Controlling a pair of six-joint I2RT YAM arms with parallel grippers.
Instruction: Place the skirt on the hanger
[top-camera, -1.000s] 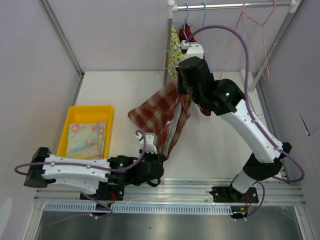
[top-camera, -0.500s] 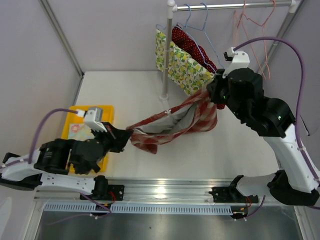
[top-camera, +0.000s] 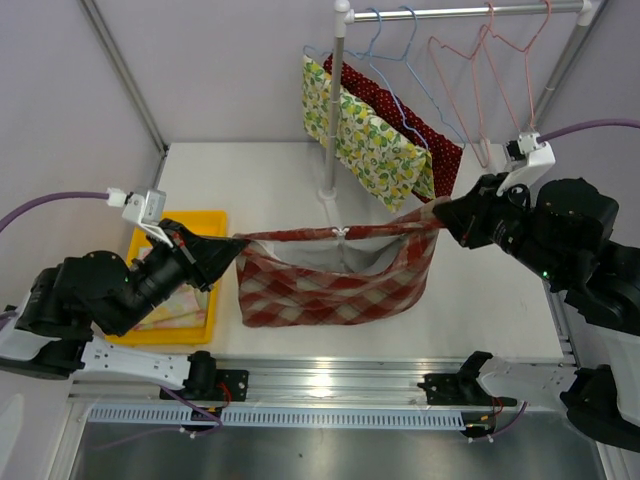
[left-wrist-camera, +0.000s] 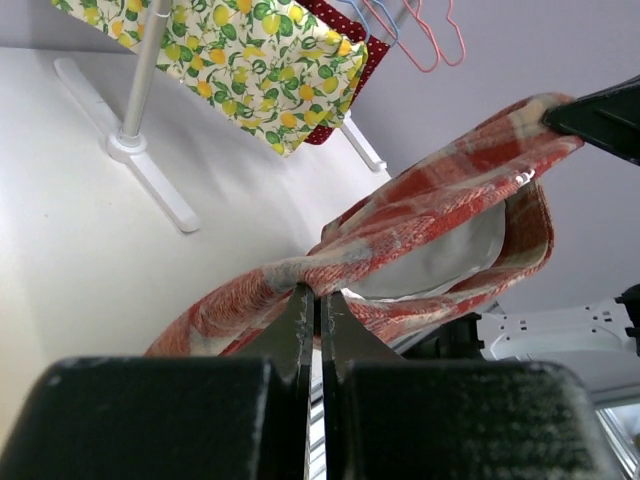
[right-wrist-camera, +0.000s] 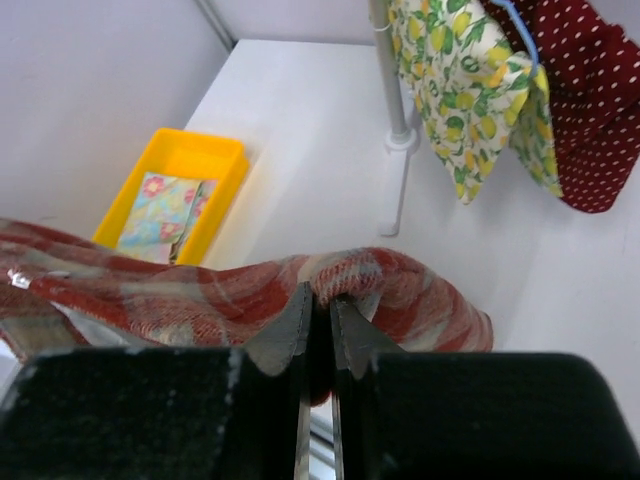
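Observation:
A red plaid skirt (top-camera: 335, 285) with pale lining hangs stretched in the air between my two grippers, its waistband open upward. My left gripper (top-camera: 238, 247) is shut on the skirt's left waistband corner (left-wrist-camera: 300, 275). My right gripper (top-camera: 440, 212) is shut on the right waistband corner (right-wrist-camera: 345, 280). Empty pink wire hangers (top-camera: 490, 60) hang on the rail (top-camera: 460, 12) at the back right, above and behind my right gripper; they also show in the left wrist view (left-wrist-camera: 420, 40).
A lemon-print garment (top-camera: 365, 135) and a red polka-dot garment (top-camera: 420, 125) hang on blue hangers from the rail. The rack's upright pole (top-camera: 335, 110) stands behind the skirt. A yellow bin (top-camera: 215, 225) holding a floral cloth (right-wrist-camera: 160, 200) sits at the left.
Both grippers have moved apart and pulled the skirt out wide and flat; earlier it hung bunched near the rack pole. My right arm swung to the right, my left to the left.

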